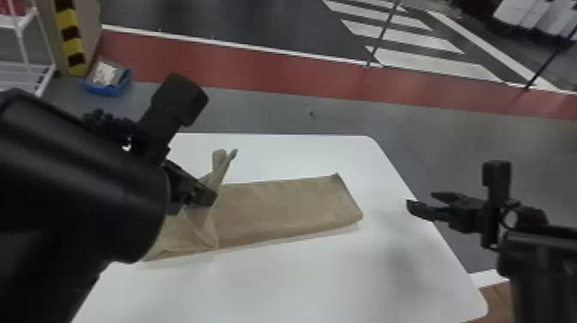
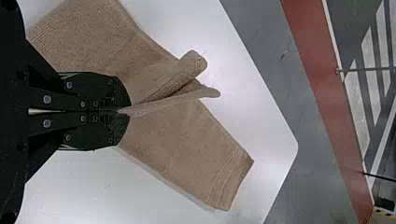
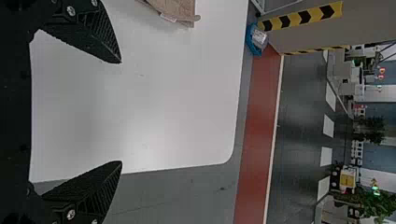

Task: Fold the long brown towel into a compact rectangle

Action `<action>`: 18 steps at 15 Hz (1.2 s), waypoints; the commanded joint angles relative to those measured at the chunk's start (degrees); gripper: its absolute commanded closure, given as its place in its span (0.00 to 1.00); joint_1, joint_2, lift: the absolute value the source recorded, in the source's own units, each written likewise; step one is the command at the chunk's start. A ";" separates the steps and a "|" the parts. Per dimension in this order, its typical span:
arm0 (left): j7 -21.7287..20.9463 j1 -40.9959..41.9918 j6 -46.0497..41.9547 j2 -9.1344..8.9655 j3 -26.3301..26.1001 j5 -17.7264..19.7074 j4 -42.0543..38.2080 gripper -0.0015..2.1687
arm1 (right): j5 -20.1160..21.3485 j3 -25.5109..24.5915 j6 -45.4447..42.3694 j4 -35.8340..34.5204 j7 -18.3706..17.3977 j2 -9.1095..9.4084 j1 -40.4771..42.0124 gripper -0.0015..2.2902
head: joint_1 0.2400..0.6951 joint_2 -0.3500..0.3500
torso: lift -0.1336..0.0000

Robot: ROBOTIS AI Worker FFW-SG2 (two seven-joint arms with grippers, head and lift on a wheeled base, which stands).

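The brown towel (image 1: 283, 206) lies lengthwise across the white table, its right end flat and its left part bunched and partly behind the left arm. My left gripper (image 1: 210, 197) is shut on the towel, pinching a raised fold that stands up above the layer below. In the left wrist view, the fingertips of my left gripper (image 2: 122, 112) meet on that fold of the towel (image 2: 173, 140). My right gripper (image 1: 414, 202) stands open over the table's right edge, apart from the towel. The right wrist view has my right gripper (image 3: 121, 112) with widely parted fingers, and a towel end (image 3: 177, 9) beyond them.
The white table (image 1: 300, 279) has its right edge beneath the right gripper. On the floor beyond stand a blue bin (image 1: 107, 81) and a white shelf rack (image 1: 25, 47) at the far left. A brown surface (image 1: 498, 300) lies by the table's near right corner.
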 commanded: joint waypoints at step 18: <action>13.00 12.70 0.07 -0.59 19.87 11.11 -10.54 0.02 | -2.20 6.81 7.73 -24.35 1.15 7.50 9.53 0.06 | 1.00 0.00 | 0.07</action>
